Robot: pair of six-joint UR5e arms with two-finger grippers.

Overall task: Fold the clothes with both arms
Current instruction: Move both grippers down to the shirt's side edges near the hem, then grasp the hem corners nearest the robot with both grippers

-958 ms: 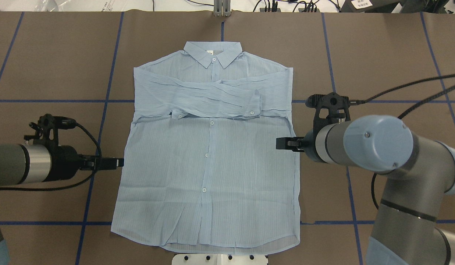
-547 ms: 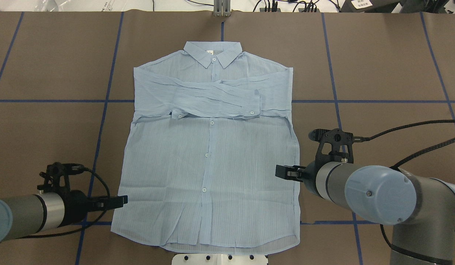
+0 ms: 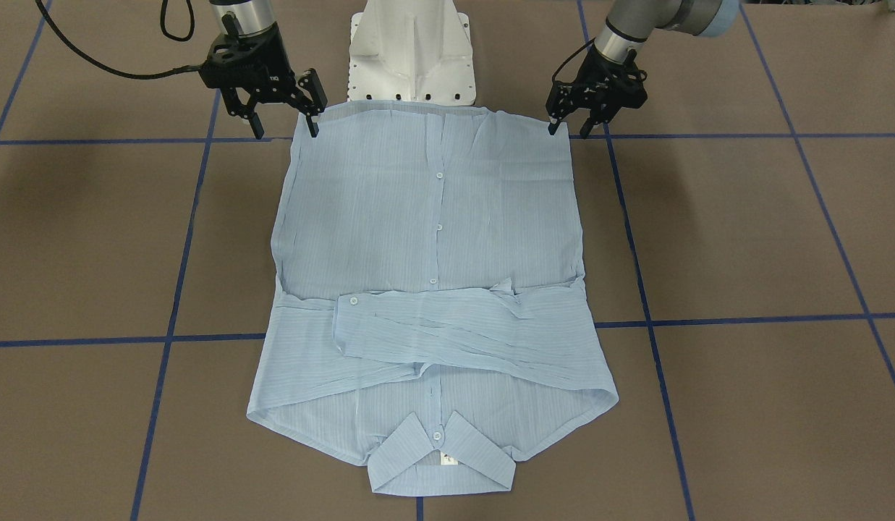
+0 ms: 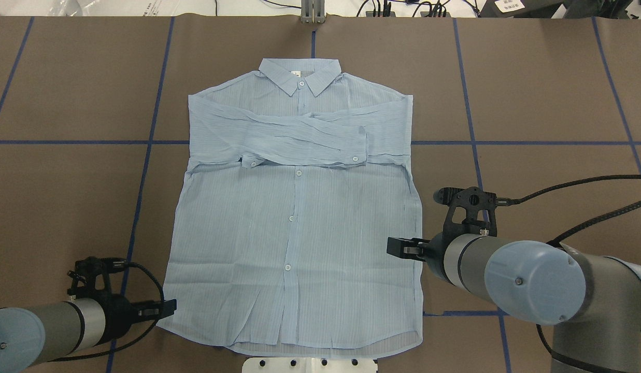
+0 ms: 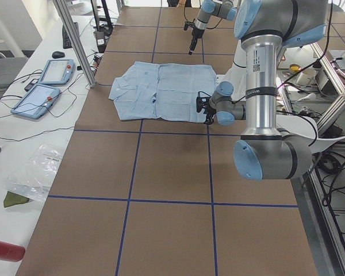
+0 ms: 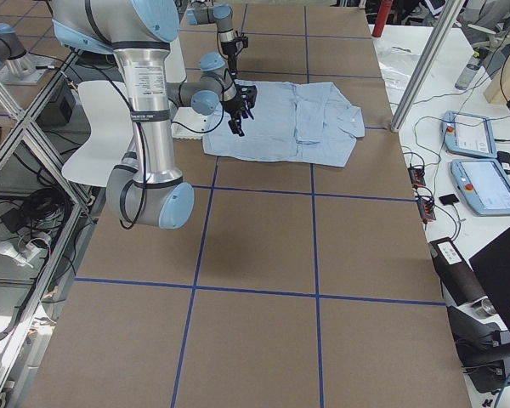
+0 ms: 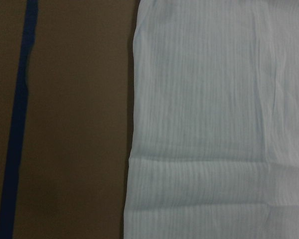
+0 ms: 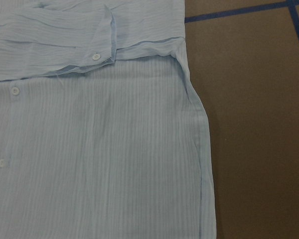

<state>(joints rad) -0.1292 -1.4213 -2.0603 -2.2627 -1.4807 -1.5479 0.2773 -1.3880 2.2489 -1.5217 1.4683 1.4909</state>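
Shirt (image 4: pixel 294 228) lying flat mid-frame, nothing gripping it.
In the overhead view you are watching it resting button-side up on the table (image 4: pixel 532 77), collar (image 4: pixel 299 77) pointing to the top, sleeves (image 4: pixel 299 142) crossing the chest. The left gripper (image 4: pixel 167 309) is hovering at its lower left hem corner; the right gripper (image 4: pixel 395 246) is hanging over its right edge, right of centre. Both are gaping, holding nothing.

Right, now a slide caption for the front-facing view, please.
Left gripper and right gripper, both open, poised at the hem corners of the flat shirt, sleeves folded across.
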